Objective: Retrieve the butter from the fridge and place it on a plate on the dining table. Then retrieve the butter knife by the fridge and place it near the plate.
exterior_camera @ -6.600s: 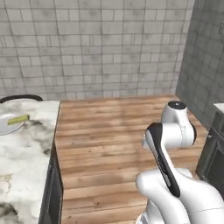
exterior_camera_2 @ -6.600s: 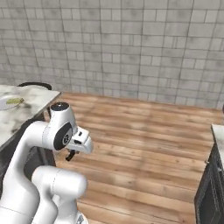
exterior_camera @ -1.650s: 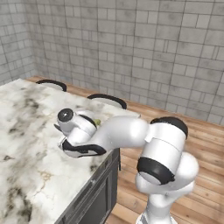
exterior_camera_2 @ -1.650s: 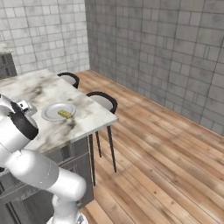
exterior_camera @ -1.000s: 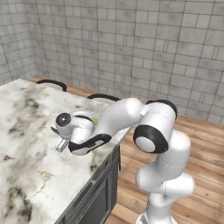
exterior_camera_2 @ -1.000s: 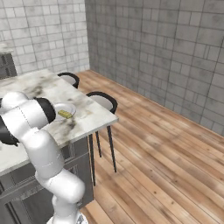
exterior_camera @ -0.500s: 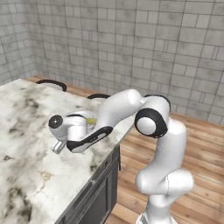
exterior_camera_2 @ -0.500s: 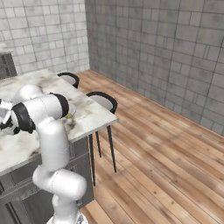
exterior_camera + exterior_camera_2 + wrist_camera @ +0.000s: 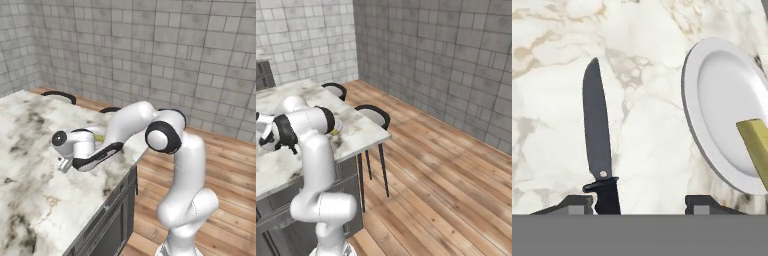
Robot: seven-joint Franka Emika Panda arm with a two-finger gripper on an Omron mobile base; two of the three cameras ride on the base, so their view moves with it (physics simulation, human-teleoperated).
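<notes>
The butter knife (image 9: 598, 140), with its dark blade and black handle, lies flat on the marble dining table (image 9: 30, 200). My gripper (image 9: 638, 204) is open just above it, and the handle end sits between the wide-spread fingertips (image 9: 577, 202), close to the left one. Beside the knife is the pale round plate (image 9: 722, 100), and the yellow-green butter (image 9: 757, 145) rests on it at the frame's edge. In the left base view the arm stretches low over the table, with the gripper (image 9: 64, 164) down at the marble. A sliver of butter (image 9: 100, 136) shows behind the arm.
Two black round-backed stools (image 9: 57, 94) (image 9: 112, 109) stand along the table's far side. The table's corner (image 9: 381, 132) and edge lie right of the arm, above wooden floor (image 9: 446, 190). Grey tiled walls close in the room.
The base drove up to the dining table. Over the last second the arm stretched further left across the marble, away from the plate, with the hand low over the top.
</notes>
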